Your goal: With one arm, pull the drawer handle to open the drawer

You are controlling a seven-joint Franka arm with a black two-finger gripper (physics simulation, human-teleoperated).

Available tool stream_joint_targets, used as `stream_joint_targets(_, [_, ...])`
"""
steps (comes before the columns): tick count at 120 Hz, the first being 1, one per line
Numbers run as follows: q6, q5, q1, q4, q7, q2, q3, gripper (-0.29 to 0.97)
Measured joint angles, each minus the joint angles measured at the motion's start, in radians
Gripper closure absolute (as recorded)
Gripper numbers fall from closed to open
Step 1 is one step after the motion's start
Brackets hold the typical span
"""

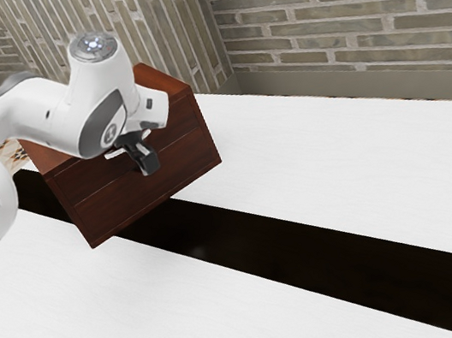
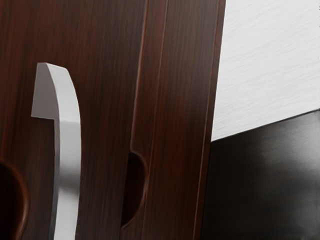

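A dark wooden cabinet stands on the white table at the exterior view's left, with two drawer fronts one above the other, both looking flush with the body. My black gripper is pressed close to the upper front. The wrist view shows a curved grey handle on the wood front, right before my hand. Two dark rounded hollows in the wood lie on either side of the handle and apart from it.
The white tabletop stretches toward the exterior view's right. A wide black gap runs diagonally across it from under the cabinet. A brick wall stands behind.
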Motion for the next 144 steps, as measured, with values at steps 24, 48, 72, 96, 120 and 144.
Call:
stream_joint_targets(24, [0.008, -0.012, 0.0, -0.009, 0.002, -0.001, 0.0, 0.04])
stream_joint_targets(48, [0.012, -0.014, -0.012, -0.03, 0.002, -0.021, 0.0, 0.09])
stream_joint_targets(72, [0.015, -0.014, -0.031, -0.09, -0.002, -0.07, -0.001, 0.13])
stream_joint_targets(96, [0.017, -0.014, -0.066, -0.142, -0.017, -0.106, 0.001, 0.13])
stream_joint_targets(120, [0.018, -0.011, -0.096, -0.191, -0.036, -0.146, 0.004, 0.13])
stream_joint_targets(144, [0.017, -0.003, -0.145, -0.247, -0.064, -0.198, 0.006, 0.17])
